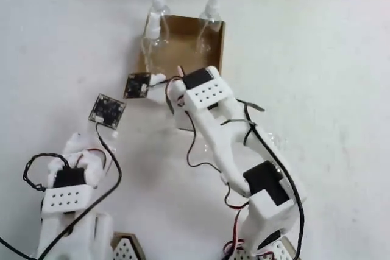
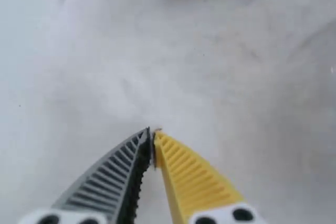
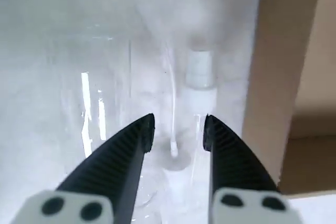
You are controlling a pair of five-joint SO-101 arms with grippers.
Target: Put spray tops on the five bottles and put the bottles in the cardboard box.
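Observation:
The open cardboard box (image 1: pixel 183 44) lies at the table's far middle. Clear bottles with white spray tops stand in it, two at the left (image 1: pixel 156 11) and one at the right (image 1: pixel 210 19). My right gripper (image 1: pixel 173 97) hovers at the box's near edge. It (image 3: pixel 178 129) is open, and just past its black fingertips is a clear bottle (image 3: pixel 157 98) with a white spray top (image 3: pixel 200 74) and a thin dip tube, beside the box wall (image 3: pixel 275 77). My left gripper (image 2: pixel 153 134) is shut on nothing above bare table, at the near left (image 1: pixel 79 145).
The white table (image 1: pixel 317 59) is bare to the right and left of the box. Two small wrist camera boards (image 1: pixel 138 85) (image 1: pixel 108 109) with trailing wires stick out between the arms. The arm bases stand at the near edge.

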